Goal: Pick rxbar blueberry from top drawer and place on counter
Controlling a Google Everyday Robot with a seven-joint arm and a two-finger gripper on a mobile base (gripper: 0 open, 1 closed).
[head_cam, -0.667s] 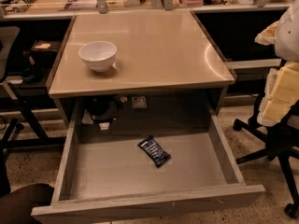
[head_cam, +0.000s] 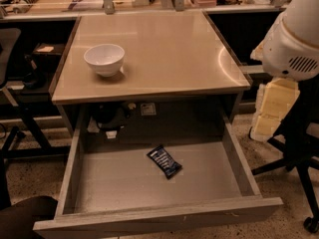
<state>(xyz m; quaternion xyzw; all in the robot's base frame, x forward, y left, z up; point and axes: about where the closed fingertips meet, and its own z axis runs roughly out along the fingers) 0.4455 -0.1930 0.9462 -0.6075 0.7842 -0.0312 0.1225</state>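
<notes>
Hanging fully pulled out beneath the front edge of the bench, the wide, shallow grey-brown wooden top drawer (head_cam: 124, 185) shows a flat, mostly bare bottom. The small flat rxbar blueberry (head_cam: 164, 161), in its dark navy wrapper with white lettering, lies on that bottom a little right of centre. It is turned at an angle and sits well apart from all four low walls, so there is free room around it on every side.

Above it, the smooth glossy beige-tan square counter (head_cam: 164, 49) carries only a small round white ceramic bowl (head_cam: 104, 59), upright near its front-left corner. The middle and the whole right half, out to the right edge, are bare surface. Along the bench's back edge runs a long, cluttered light-coloured desk with metal posts (head_cam: 107, 1).

Off the bench's right edge a bulky white rounded arm housing with a vent grille (head_cam: 294, 39) leans in from the upper right, above floor level and apart from the counter's back-right corner. Below it hang the gripper's pale yellow padded fingers (head_cam: 271, 108), with a black office-chair base (head_cam: 304, 158) on the speckled floor. The gripper is in view below that housing, and it is fully open.
</notes>
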